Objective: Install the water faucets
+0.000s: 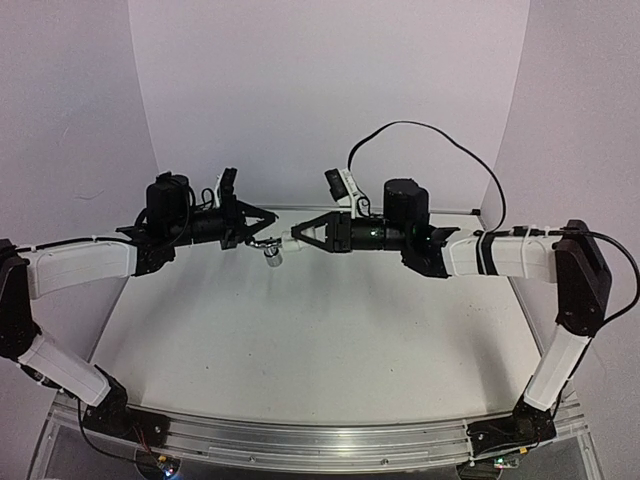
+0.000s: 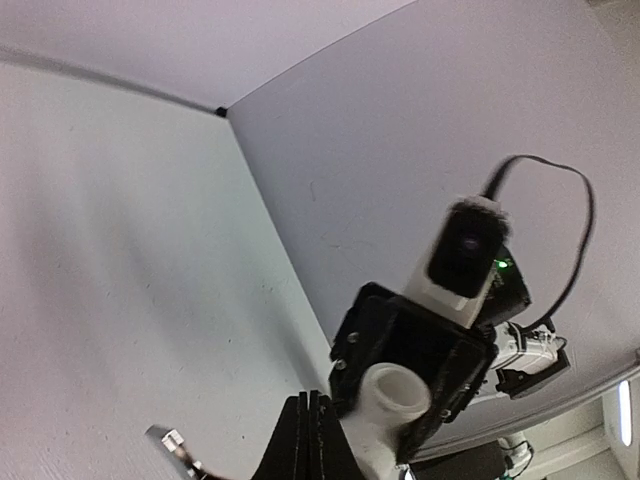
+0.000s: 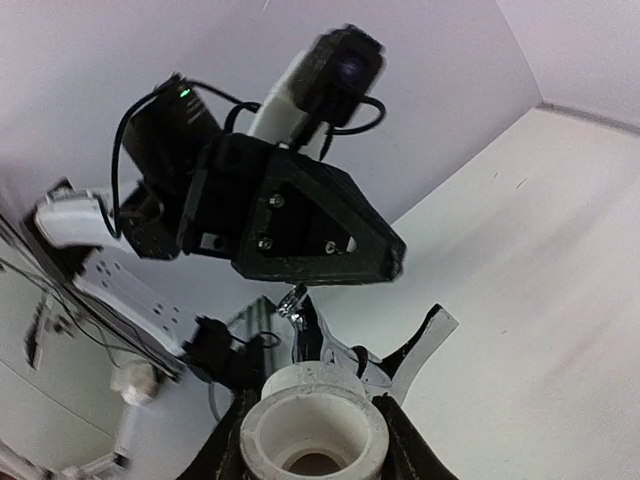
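White pipe fitting [image 3: 312,435] sits closest, right under the right wrist camera. The little shiny faucet [image 3: 303,318] pokes from its far end, high above the table [image 1: 320,340]. That faucet could fall (it may be only partly in) if a crooked push or a bump shakes it loose, or its thread could jam. Jaws of the right gripper [image 1: 298,236] pinch the pipe fitting tight. Just beside the faucet, the left gripper [image 1: 272,220] has its jaws pressed together; whether they touch the faucet, I cannot tell.
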`<action>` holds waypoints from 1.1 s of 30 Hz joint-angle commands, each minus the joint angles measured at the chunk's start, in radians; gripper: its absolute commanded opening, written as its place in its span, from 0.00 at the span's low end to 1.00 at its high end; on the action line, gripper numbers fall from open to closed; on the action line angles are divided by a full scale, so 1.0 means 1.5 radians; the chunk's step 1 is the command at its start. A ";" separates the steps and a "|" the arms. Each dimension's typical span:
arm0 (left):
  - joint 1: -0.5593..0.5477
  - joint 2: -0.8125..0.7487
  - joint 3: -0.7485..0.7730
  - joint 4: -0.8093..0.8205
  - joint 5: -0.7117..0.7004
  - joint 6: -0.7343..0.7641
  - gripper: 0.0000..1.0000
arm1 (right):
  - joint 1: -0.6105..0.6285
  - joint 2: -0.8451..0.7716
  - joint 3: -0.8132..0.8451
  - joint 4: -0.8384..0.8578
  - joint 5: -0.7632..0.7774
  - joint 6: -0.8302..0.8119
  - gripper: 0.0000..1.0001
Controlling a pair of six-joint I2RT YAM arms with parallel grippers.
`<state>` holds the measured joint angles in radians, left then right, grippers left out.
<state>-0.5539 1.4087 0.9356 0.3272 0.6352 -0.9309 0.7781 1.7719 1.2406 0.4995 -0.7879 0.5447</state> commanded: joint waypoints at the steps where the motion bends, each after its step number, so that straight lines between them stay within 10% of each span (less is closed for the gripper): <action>1: -0.023 -0.056 0.012 0.118 -0.007 0.080 0.00 | -0.005 0.040 -0.018 0.223 0.012 0.352 0.00; 9: -0.039 -0.124 -0.020 0.114 -0.034 0.192 0.01 | -0.028 0.135 -0.054 0.503 0.025 0.657 0.00; 14: -0.038 -0.141 -0.001 -0.007 -0.069 0.196 0.62 | -0.048 0.149 -0.067 0.534 0.017 0.637 0.00; 18: -0.035 -0.157 -0.021 -0.042 -0.077 0.183 0.86 | -0.070 0.157 -0.096 0.571 0.021 0.654 0.00; 33: -0.028 -0.163 -0.039 -0.127 -0.159 0.152 0.93 | -0.127 0.277 -0.229 0.515 0.184 0.691 0.00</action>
<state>-0.5999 1.1801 0.8788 0.1534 0.4256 -0.6846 0.6006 2.1723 0.9148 1.2087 -0.5914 1.5892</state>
